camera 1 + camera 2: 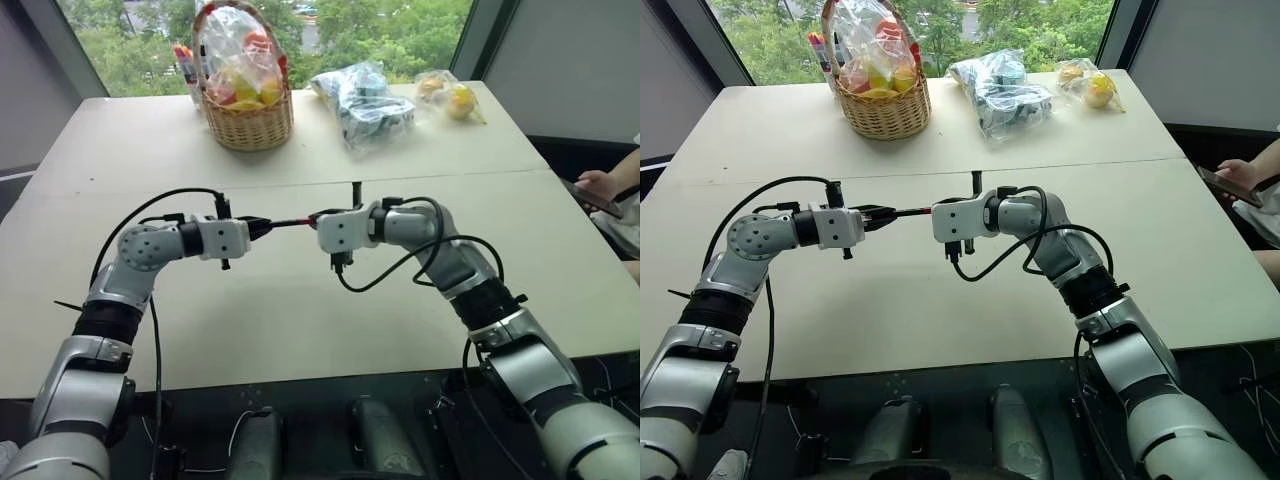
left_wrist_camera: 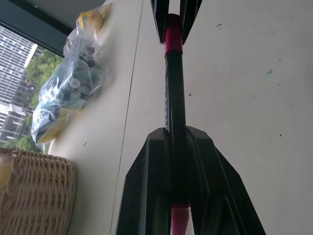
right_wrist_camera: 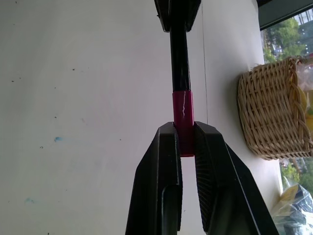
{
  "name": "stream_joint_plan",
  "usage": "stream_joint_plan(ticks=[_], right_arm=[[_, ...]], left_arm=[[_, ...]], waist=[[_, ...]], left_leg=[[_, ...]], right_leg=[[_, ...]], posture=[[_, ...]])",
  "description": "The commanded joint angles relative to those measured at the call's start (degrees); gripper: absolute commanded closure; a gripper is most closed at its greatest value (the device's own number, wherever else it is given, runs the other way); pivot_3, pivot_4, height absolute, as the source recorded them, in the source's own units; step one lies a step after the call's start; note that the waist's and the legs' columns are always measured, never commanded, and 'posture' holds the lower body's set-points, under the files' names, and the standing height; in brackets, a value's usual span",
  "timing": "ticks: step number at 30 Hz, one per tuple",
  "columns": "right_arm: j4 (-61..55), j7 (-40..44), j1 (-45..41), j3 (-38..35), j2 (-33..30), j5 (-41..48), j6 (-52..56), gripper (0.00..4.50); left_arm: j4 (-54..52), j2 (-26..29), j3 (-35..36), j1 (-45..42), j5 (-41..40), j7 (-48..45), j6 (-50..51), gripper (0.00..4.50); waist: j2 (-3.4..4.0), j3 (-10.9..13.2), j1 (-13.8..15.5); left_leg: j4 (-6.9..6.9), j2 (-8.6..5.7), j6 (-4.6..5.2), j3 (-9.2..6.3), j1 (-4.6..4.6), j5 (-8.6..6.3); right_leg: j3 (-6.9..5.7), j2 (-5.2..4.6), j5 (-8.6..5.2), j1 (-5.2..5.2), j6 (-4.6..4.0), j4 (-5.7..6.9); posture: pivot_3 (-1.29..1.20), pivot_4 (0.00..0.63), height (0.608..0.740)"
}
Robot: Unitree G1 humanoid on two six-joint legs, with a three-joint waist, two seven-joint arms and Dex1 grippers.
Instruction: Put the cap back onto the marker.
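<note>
The marker, a slim black stick, hangs level above the pale table, held between both grippers. My left gripper is shut on the black barrel, and a pink end of the barrel shows behind its fingers. The cap, a short red-pink cylinder, sits on the marker's other end in line with the barrel. My right gripper is shut on the cap, with its fingers clamping the cap's rear half.
A wicker basket of wrapped fruit stands at the back of the table, with upright coloured pens behind it. Two clear bags lie to its right. A person's hand holding a phone is at the right edge.
</note>
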Motion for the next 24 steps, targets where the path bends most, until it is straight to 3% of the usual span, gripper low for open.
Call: stream_joint_plan(ticks=[1, 24], right_arm=[[-4.72, -0.49, -1.31, 0.85, 2.39, 3.15, -3.99, 4.42], [-7.40, 0.36, 0.74, -1.49, 2.67, 6.02, -2.69, 4.42]], left_arm=[[-6.02, -1.39, -1.91, -0.81, -1.36, 0.11, -1.45, 4.50], [-10.40, -2.50, -2.47, 1.54, -5.84, -4.22, 4.83, 4.50]], waist=[[0.00, 0.00, 0.00], [0.00, 0.00, 0.02]], left_leg=[[0.00, 0.00, 0.00, 0.00, 0.00, 0.00], [0.01, 0.00, 0.00, 0.00, 0.01, 0.00]], right_leg=[[0.00, 0.00, 0.00, 0.00, 0.00, 0.01], [0.00, 0.00, -0.01, 0.00, -0.01, 0.02]], posture=[[0.00, 0.150, 0.740], [0.00, 0.150, 0.740]])
